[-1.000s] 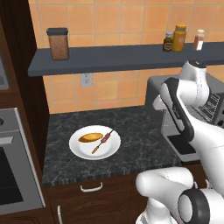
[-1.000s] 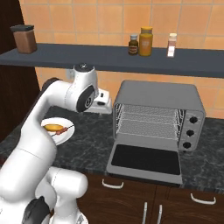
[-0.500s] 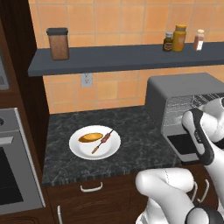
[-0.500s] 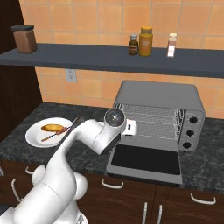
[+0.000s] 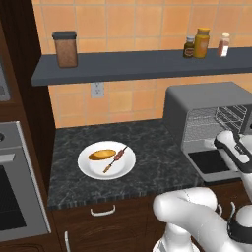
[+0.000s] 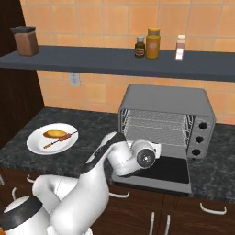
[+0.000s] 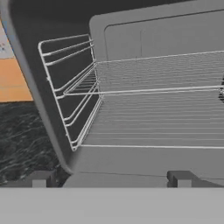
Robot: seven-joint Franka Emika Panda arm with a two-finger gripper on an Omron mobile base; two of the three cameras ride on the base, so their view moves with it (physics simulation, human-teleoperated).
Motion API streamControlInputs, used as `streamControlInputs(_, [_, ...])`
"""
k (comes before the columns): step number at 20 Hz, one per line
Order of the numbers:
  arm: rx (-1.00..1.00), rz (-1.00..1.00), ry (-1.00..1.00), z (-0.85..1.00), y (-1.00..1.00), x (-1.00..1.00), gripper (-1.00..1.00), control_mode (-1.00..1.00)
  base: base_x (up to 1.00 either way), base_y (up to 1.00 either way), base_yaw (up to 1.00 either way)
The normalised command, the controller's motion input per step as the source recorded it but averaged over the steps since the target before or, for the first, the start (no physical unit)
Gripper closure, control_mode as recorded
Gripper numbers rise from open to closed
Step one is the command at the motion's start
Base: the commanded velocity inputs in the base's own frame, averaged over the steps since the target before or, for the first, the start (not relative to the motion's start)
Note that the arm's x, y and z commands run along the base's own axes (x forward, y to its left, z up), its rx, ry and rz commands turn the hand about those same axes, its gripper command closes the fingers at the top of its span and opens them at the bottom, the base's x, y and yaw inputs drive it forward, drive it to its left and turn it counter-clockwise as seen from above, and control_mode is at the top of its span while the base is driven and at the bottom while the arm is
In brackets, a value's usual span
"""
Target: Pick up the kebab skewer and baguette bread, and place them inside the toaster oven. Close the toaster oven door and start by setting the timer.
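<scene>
**Arm swung down before the open toaster oven, food still on the plate**

The white arm has dropped from its raised pose of a second ago, when its hand stood high beside the left wall of the boxy grey toaster oven [image 6: 165,117]. Half a second ago the hand was already lowering in front of the oven mouth; now it sits lower still, just above the dark glass toaster oven door [image 6: 167,170], which lies folded down flat on the dark speckled stone bench [image 5: 152,147]. In the hand view the two small dark fingers [image 7: 39,178] stand spread wide apart with nothing between them, and they face straight into the oven, where the silver wire rack [image 7: 153,113] spans the cavity.

The small golden-orange baguette bread [image 5: 102,154] and the thin kebab skewer [image 5: 116,158] with its dark red-brown chunks lie side by side on the round white plate [image 5: 93,170], well to the left of the oven, exactly where they lay in both earlier pictures. The base cameras have not shifted.

On the grey wall shelf [image 6: 92,59] above stand a brown lidded canister [image 6: 25,40] and three small bottles [image 6: 153,43].
</scene>
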Motion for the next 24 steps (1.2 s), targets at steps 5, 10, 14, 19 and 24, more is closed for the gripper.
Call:
streamControlInputs(5, [0.01,0.07,-0.04,0.02,-0.32,0.33,-1.00,-1.00,0.00,0.00,0.00])
streamControlInputs(10, [0.00,0.03,-0.01,0.00,-0.11,0.15,-1.00,-1.00,0.00,0.00,0.00])
streamControlInputs(14, [0.00,0.00,-0.05,0.00,0.00,0.25,-1.00,-1.00,0.00,0.00,0.00])
streamControlInputs(19, [0.00,0.00,-0.02,-0.07,0.00,0.30,-1.00,-1.00,0.00,0.00,0.00])
streamControlInputs(24, [0.00,0.00,0.00,-0.23,-0.06,0.04,-1.00,-1.00,0.00,0.00,0.00])
